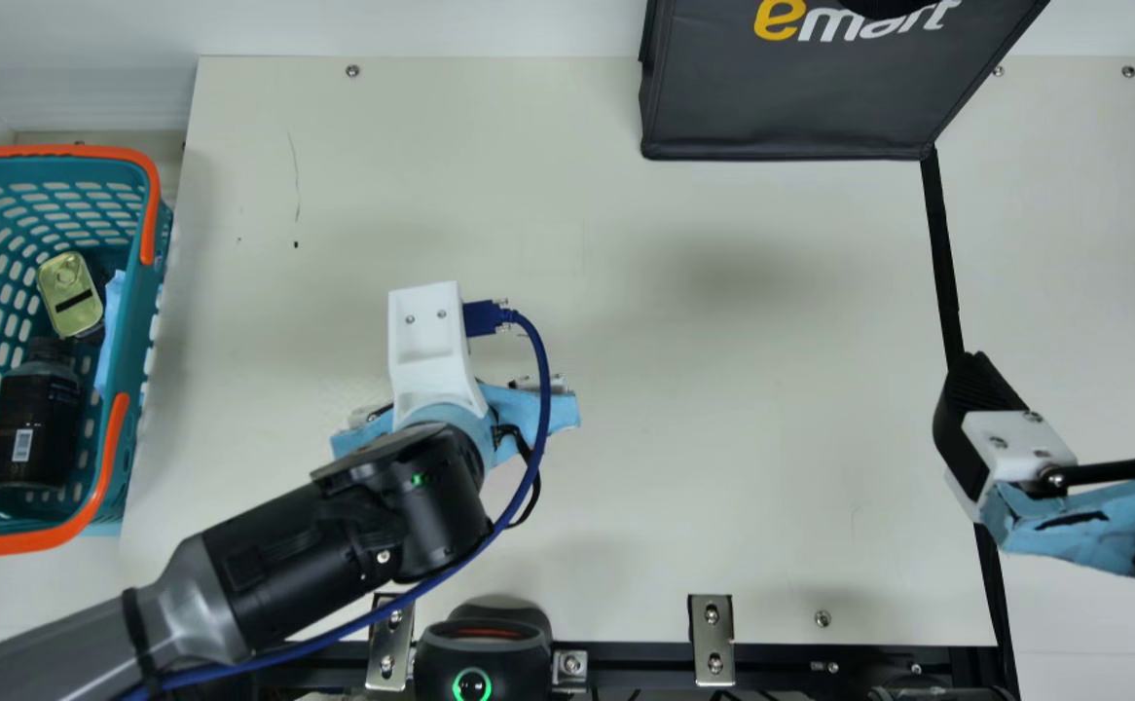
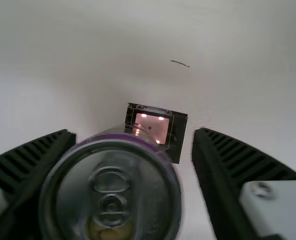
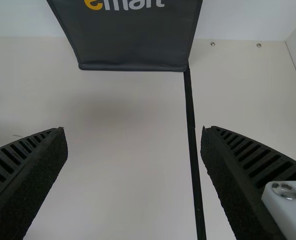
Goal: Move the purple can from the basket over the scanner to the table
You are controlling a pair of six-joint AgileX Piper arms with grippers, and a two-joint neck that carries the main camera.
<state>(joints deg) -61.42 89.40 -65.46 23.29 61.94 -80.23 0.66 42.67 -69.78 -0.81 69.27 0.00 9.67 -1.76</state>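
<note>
L pincer [image 1: 556,411] approx. can-wide w/ purple can [image 2: 110,187] in grip

"Where's the purple can [image 2: 110,185]?"
"In the left pincer [image 1: 456,419], silvery lid and pull tab towards the wrist camera, a purple edge round it."
"The scanner [image 2: 152,126]?"
"Black, squarish, its pinkish window lit, partly behind the can in that view."
"And the basket [image 1: 144,302]?"
"Teal, perforated, orange-handled, upright by the left edge of the cream, lightly scratched tabletop [image 1: 723,419]."
</note>
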